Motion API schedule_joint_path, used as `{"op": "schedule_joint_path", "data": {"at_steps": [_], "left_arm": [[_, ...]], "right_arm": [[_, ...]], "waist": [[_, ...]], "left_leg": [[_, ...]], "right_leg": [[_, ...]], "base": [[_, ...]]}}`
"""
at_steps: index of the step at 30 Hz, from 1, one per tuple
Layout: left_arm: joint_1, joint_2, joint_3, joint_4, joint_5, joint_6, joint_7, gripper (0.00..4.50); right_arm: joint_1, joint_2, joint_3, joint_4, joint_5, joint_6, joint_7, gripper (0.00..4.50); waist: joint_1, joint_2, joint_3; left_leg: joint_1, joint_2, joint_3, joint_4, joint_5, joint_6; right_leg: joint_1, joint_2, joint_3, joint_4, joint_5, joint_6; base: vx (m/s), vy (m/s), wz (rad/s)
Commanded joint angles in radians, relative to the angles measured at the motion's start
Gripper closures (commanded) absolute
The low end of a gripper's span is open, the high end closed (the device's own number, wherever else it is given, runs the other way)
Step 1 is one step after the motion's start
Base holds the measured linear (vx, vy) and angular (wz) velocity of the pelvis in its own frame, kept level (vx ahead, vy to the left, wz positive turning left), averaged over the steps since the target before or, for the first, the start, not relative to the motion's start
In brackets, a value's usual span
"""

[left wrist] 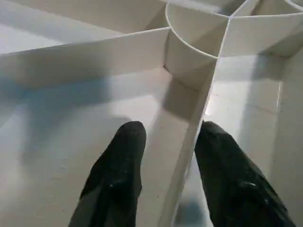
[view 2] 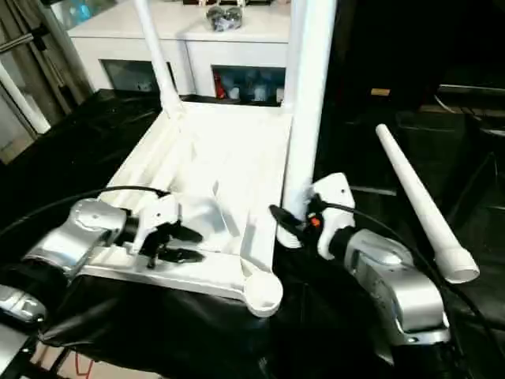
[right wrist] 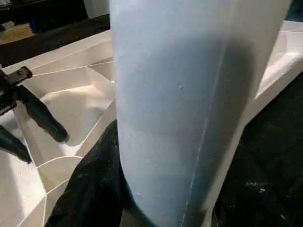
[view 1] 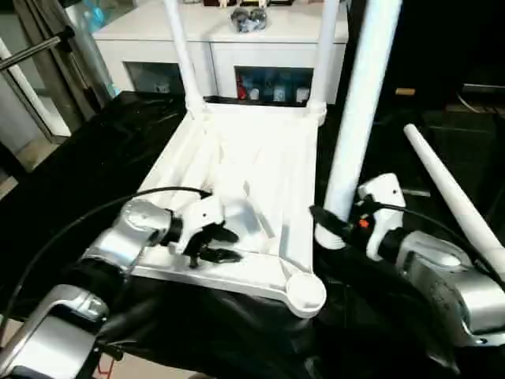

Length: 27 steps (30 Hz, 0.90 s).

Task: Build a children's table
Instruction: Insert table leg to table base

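A white cabinet [view 1: 229, 35] with glass doors stands at the top centre, small objects on top and coloured items behind the glass. Black sheeting [view 1: 71, 174] covers the work surface. Grey curtains [view 1: 55, 59] hang upper left.

Silver forearms [view 1: 126, 237], white wrist housings, black cables, perhaps an orange marking.
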Motion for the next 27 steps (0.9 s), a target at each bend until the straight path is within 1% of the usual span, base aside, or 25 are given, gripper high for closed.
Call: {"op": "schedule_joint_path", "data": {"at_steps": [1, 4, 5, 7, 8, 9, 11, 12, 13, 14, 15, 16, 17, 18, 19, 20, 21, 23, 24, 25, 26, 27], "left_arm": [[-0.023, -0.007, 0.028, 0.017, 0.0, 0.001, 0.017, 2.91], [-0.023, -0.021, 0.042, 0.019, -0.003, -0.001, 0.027, 3.2], [-0.023, -0.021, 0.042, 0.019, -0.003, -0.001, 0.027, 3.2], [-0.002, -0.027, 0.056, -0.018, -0.01, 0.005, 0.042, 3.43], [0.001, -0.029, 0.06, -0.026, -0.011, 0.004, 0.05, 3.52], [0.011, -0.038, 0.076, -0.052, -0.018, 0.001, 0.08, 3.69], [0.017, -0.046, 0.091, -0.078, -0.023, 0.024, 0.115, 3.75], [0.03, -0.052, 0.101, -0.112, -0.027, 0.043, 0.142, 3.82], [0.048, -0.061, 0.117, -0.161, -0.032, 0.081, 0.18, 3.92], [0.056, -0.063, 0.12, -0.182, -0.033, 0.092, 0.189, 4.01], [0.079, -0.071, 0.128, -0.236, -0.036, 0.123, 0.213, 4.13], [0.091, -0.075, 0.131, -0.265, -0.038, 0.139, 0.222, 4.23], [0.105, -0.076, 0.131, -0.3, -0.038, 0.159, 0.229, 4.36], [0.122, -0.078, 0.13, -0.336, -0.035, 0.181, 0.24, 4.45], [0.136, -0.08, 0.129, -0.366, -0.032, 0.195, 0.248, 4.45], [0.16, -0.082, 0.127, -0.415, -0.029, 0.224, 0.263, 4.45], [0.161, -0.082, 0.127, -0.417, -0.029, 0.225, 0.264, 4.45], [0.181, -0.082, 0.123, -0.459, -0.022, 0.244, 0.282, 4.5], [0.199, -0.076, 0.109, -0.488, -0.006, 0.248, 0.285, 4.5], [0.206, -0.069, 0.098, -0.494, 0.008, 0.235, 0.28, 4.5], [0.206, -0.069, 0.098, -0.494, 0.008, 0.235, 0.28, 4.5], [0.211, -0.064, 0.083, -0.484, 0.028, 0.19, 0.272, 4.5]], "right_arm": [[-0.02, 0.0, 0.004, -0.011, -0.004, -0.008, 0.007, 2.58], [-0.02, -0.001, 0.005, -0.011, -0.006, -0.007, 0.01, 2.58], [-0.02, -0.001, 0.005, -0.011, -0.006, -0.007, 0.01, 2.58], [-0.016, -0.002, 0.007, -0.016, -0.006, -0.003, 0.008, 2.58], [-0.016, -0.002, 0.007, -0.016, -0.005, -0.003, 0.008, 2.58], [-0.015, -0.003, 0.005, -0.018, -0.003, 0.0, 0.006, 2.58], [-0.016, -0.004, 0.003, -0.017, -0.001, 0.001, 0.006, 2.58], [-0.017, -0.004, 0.002, -0.013, -0.002, 0.0, 0.005, 2.58], [-0.019, -0.002, 0.003, -0.009, -0.003, -0.001, 0.004, 2.58], [-0.02, -0.001, 0.004, -0.008, -0.003, -0.001, 0.003, 2.58], [-0.024, 0.001, 0.006, -0.005, -0.003, 0.001, 0.002, 2.58], [-0.027, 0.002, 0.007, -0.004, -0.003, 0.002, 0.002, 2.58], [-0.03, 0.004, 0.009, -0.003, -0.002, 0.004, 0.003, 2.58], [-0.032, 0.004, 0.012, -0.002, -0.002, 0.004, 0.004, 2.58], [-0.032, 0.005, 0.013, -0.002, -0.002, 0.005, 0.005, 2.58], [-0.032, 0.005, 0.014, -0.002, -0.002, 0.006, 0.005, 2.58], [-0.033, 0.005, 0.014, -0.002, -0.002, 0.006, 0.005, 2.58], [-0.031, 0.005, 0.014, -0.001, -0.001, 0.006, 0.005, 2.58], [-0.03, 0.005, 0.016, -0.001, -0.002, 0.005, 0.005, 2.58], [-0.029, 0.005, 0.018, -0.001, -0.002, 0.006, 0.005, 2.58], [-0.029, 0.005, 0.018, -0.001, -0.002, 0.006, 0.005, 2.58], [-0.027, 0.005, 0.02, -0.001, -0.003, 0.005, 0.006, 2.58]], "waist": [[0.005, -0.02, -0.067], [0.006, -0.021, -0.065], [0.007, -0.021, -0.065], [0.008, -0.022, -0.065], [0.008, -0.025, -0.065], [0.009, -0.03, -0.063], [0.009, -0.032, -0.064], [0.01, -0.031, -0.063], [0.01, -0.035, -0.062], [0.009, -0.035, -0.061], [0.009, -0.041, -0.064], [0.009, -0.039, -0.064], [0.008, -0.045, -0.063], [0.006, -0.046, -0.064], [0.004, -0.046, -0.064], [0.004, -0.048, -0.064], [0.005, -0.048, -0.064], [0.004, -0.047, -0.065], [0.005, -0.05, -0.064], [0.004, -0.05, -0.061], [0.004, -0.05, -0.062], [0.005, -0.043, -0.062]], "left_leg": [[0.015, 0.017, -0.005, -0.072, -0.261, 0.004], [0.016, 0.018, -0.005, -0.072, -0.271, 0.003], [0.016, 0.018, -0.005, -0.073, -0.274, 0.002], [0.015, 0.019, -0.006, -0.075, -0.273, 0.001], [0.015, 0.019, -0.006, -0.074, -0.275, 0.001], [0.014, 0.019, -0.006, -0.074, -0.272, 0.003], [0.015, 0.021, -0.005, -0.074, -0.269, 0.004], [0.015, 0.021, -0.005, -0.074, -0.27, 0.005], [0.013, 0.023, -0.006, -0.076, -0.273, 0.004], [0.014, 0.022, -0.006, -0.075, -0.279, 0.004], [0.015, 0.022, -0.006, -0.075, -0.277, 0.004], [0.014, 0.024, -0.007, -0.076, -0.27, 0.004], [0.01, 0.022, -0.007, -0.076, -0.261, 0.008], [0.011, 0.022, -0.005, -0.075, -0.254, 0.011], [0.009, 0.021, -0.005, -0.075, -0.247, 0.013], [0.009, 0.022, -0.005, -0.074, -0.245, 0.014], [0.01, 0.023, -0.005, -0.074, -0.239, 0.017], [0.011, 0.022, -0.004, -0.074, -0.237, 0.017], [0.011, 0.023, -0.005, -0.075, -0.237, 0.017], [0.01, 0.022, -0.004, -0.076, -0.245, 0.017], [0.011, 0.021, -0.004, -0.075, -0.249, 0.016], [0.012, 0.021, -0.006, -0.076, -0.253, 0.012]], "right_leg": [[0.045, -0.042, 0.027, -0.083, -0.331, -0.181], [0.043, -0.042, 0.028, -0.085, -0.348, -0.179], [0.043, -0.042, 0.028, -0.086, -0.355, -0.177], [0.044, -0.043, 0.028, -0.085, -0.36, -0.172], [0.043, -0.043, 0.028, -0.085, -0.363, -0.171], [0.044, -0.044, 0.027, -0.084, -0.367, -0.17], [0.042, -0.044, 0.028, -0.084, -0.368, -0.169], [0.04, -0.043, 0.027, -0.086, -0.373, -0.169], [0.042, -0.044, 0.027, -0.082, -0.37, -0.17], [0.04, -0.043, 0.026, -0.085, -0.378, -0.168], [0.041, -0.043, 0.026, -0.085, -0.38, -0.162], [0.042, -0.043, 0.027, -0.082, -0.368, -0.163], [0.043, -0.042, 0.026, -0.083, -0.358, -0.162], [0.041, -0.04, 0.027, -0.082, -0.35, -0.161], [0.042, -0.039, 0.027, -0.081, -0.335, -0.163], [0.042, -0.039, 0.027, -0.081, -0.333, -0.163], [0.042, -0.04, 0.027, -0.08, -0.324, -0.167], [0.041, -0.038, 0.028, -0.079, -0.314, -0.168], [0.041, -0.038, 0.027, -0.079, -0.307, -0.168], [0.04, -0.036, 0.027, -0.082, -0.319, -0.163], [0.04, -0.037, 0.027, -0.083, -0.324, -0.16], [0.039, -0.036, 0.028, -0.083, -0.324, -0.154]], "base": [[0.0, 0.0, 0.0], [0.0, 0.0, 0.0], [0.0, 0.0, 0.0], [0.0, 0.0, 0.0], [0.0, 0.0, 0.0], [0.0, 0.0, 0.0], [0.0, 0.0, 0.0], [0.0, 0.0, 0.0], [0.0, 0.0, 0.0], [0.0, 0.0, 0.0], [0.0, 0.0, 0.0], [0.0, 0.0, 0.0], [0.0, 0.0, 0.0], [0.0, 0.0, 0.0], [0.0, 0.0, 0.0], [0.0, 0.0, 0.0], [0.0, 0.0, 0.0], [0.0, 0.0, 0.0], [0.0, 0.0, 0.0], [0.0, 0.0, 0.0], [0.0, 0.0, 0.0], [0.0, 0.0, 0.0]]}}
